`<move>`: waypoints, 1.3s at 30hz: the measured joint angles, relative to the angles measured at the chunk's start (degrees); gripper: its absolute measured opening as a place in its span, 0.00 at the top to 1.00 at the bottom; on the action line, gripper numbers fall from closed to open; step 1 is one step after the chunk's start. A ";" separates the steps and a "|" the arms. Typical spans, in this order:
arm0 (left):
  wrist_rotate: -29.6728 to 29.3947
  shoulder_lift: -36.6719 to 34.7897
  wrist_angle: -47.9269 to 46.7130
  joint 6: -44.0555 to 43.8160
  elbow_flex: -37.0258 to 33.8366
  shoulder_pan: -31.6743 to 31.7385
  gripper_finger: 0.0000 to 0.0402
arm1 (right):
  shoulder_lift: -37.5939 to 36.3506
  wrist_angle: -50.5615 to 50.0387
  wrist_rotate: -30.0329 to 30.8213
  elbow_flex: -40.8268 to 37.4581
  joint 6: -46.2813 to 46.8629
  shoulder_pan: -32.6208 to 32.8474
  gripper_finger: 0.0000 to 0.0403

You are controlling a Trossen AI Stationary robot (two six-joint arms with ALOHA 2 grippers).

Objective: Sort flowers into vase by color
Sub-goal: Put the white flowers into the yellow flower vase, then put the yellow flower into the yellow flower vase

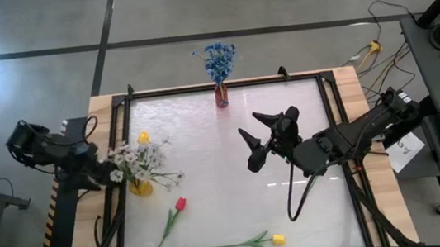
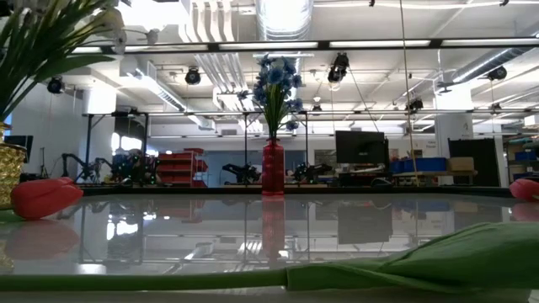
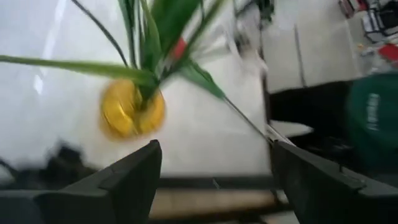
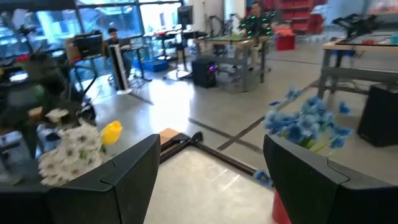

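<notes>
Holding blue blossoms: red vase, upright at the counter's far edge.
Yellow vase: white sprays plus one yellow tulip, near the left side.
Red tulip: lying loose, stem slanting toward the near-left corner.
Second yellow tulip: lying along the near edge, head pointing right.
Left tool: fingers spread, empty, beside the yellow vase.
Right tool: fingers apart, empty, above mid-counter.

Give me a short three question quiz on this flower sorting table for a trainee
1. True or false: the red vase holds the blue flowers.
2. Which loose flowers lie flat on the table? A) a red tulip and a yellow tulip B) two blue flowers C) none
3. What colour is the vase with the white sprays?

Key: 1 true; 2 A; 3 yellow.
</notes>
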 joint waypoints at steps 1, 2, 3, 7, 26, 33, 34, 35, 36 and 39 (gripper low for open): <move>1.41 0.50 -1.29 -1.65 1.10 0.01 0.27 | 0.00 -0.52 -0.83 0.00 0.46 0.00 0.31; 2.60 0.98 -2.13 -3.14 2.31 0.01 0.27 | 0.00 -1.18 -1.57 -0.03 1.04 -0.02 0.31; 3.60 1.46 -2.30 -4.64 3.69 0.00 0.27 | 0.05 -1.97 -2.30 -0.07 1.99 -0.02 0.31; 4.61 3.49 0.47 -9.29 9.70 0.01 0.30 | 0.41 -8.17 -4.28 -0.22 5.38 0.00 0.31; -5.61 33.99 28.45 3.05 35.96 0.45 0.36 | -4.70 -30.28 -15.12 -0.24 9.20 0.79 0.31; -6.35 46.45 28.70 3.25 39.63 -0.42 0.37 | -6.68 -40.39 -15.29 -0.24 9.65 2.18 0.31; -6.83 48.05 29.12 2.94 40.09 -1.04 0.37 | -6.83 -41.71 -15.31 -0.24 10.07 2.55 0.31; -7.71 49.68 30.04 2.57 40.62 -1.98 0.38 | -6.91 -43.19 -15.54 -0.24 10.77 3.03 0.31; -8.28 51.30 31.38 2.49 41.22 -3.02 0.38 | -6.95 -44.55 -15.94 -0.24 11.39 3.53 0.31; -11.38 56.72 34.54 2.49 43.75 -7.09 0.40 | -7.12 -48.80 -17.92 -0.24 14.19 4.97 0.31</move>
